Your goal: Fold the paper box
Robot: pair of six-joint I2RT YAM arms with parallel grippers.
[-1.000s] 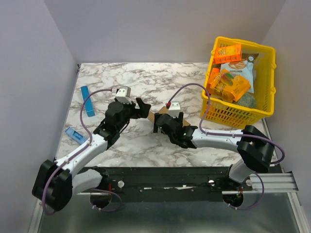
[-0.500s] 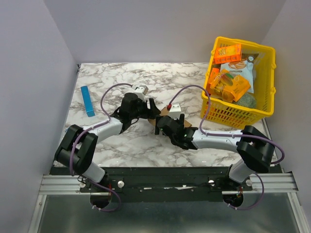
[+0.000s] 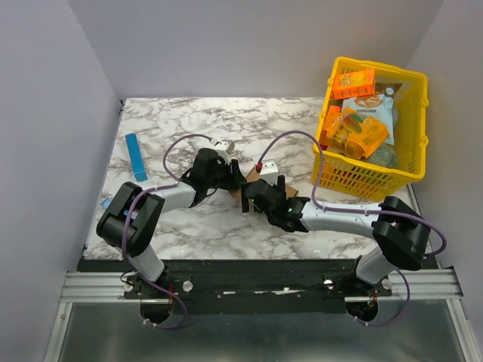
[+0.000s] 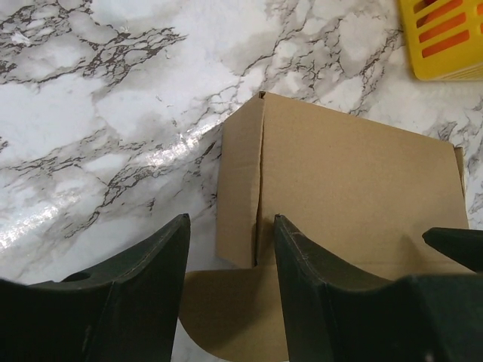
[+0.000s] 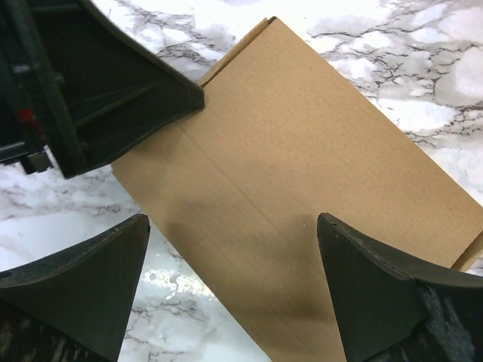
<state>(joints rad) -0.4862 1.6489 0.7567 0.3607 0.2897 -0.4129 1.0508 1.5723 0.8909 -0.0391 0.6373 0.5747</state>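
The paper box [image 3: 251, 174] is a plain brown carton lying mid-table, mostly hidden under both grippers in the top view. In the left wrist view the paper box [image 4: 347, 188] shows a folded side panel and a rounded flap [image 4: 234, 309] lying flat between my fingers. My left gripper [image 4: 231, 220] is half shut at the box's left end; it also shows from above [image 3: 234, 176]. My right gripper [image 5: 232, 219] is open just above the box's broad face [image 5: 302, 173], one finger over it and the other past its edge; in the top view it sits at the box's near side [image 3: 254, 197].
A yellow basket [image 3: 419, 87] with orange snack boxes [image 3: 355, 81] stands at the back right; its corner shows in the left wrist view [image 4: 445, 38]. A slim blue bar [image 3: 136, 157] lies at the left. The left gripper's finger [image 5: 98, 83] crowds the right wrist view.
My left arm has swung right and lowered, bringing its gripper up to the box's left end beside the right gripper. The right arm has hardly moved.
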